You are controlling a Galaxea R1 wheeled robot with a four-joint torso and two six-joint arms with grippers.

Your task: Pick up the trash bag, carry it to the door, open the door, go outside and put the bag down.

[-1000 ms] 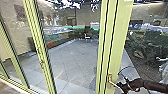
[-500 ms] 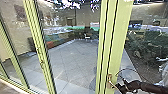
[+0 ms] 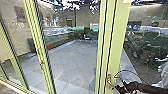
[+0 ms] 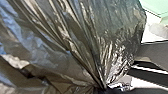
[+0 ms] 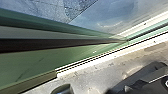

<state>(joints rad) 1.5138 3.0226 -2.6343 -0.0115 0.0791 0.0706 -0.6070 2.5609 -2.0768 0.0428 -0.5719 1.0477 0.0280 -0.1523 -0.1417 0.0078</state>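
Observation:
The right gripper (image 3: 117, 87) is low at the right in the head view, close beside the metal handle (image 3: 109, 79) of a glass door with a pale green frame (image 3: 113, 40). Whether it touches the handle is unclear. In the left wrist view the dark, shiny trash bag (image 4: 75, 40) looms large, its folds drawn together where my left gripper (image 4: 106, 88) is shut on it. Along the right wrist view runs the green door frame (image 5: 32, 63), with a metal sill (image 5: 100, 70) beneath it.
Behind the glass lies a grey tiled floor (image 3: 72, 58), with a white chair (image 3: 87, 37) far back. Another green frame post (image 3: 41, 52) stands to the left. Dark green plants (image 3: 140, 45) show behind or in the glass at the right.
My right arm has come slightly down and left at the door handle. The handle's lever slopes more steeply downward than before.

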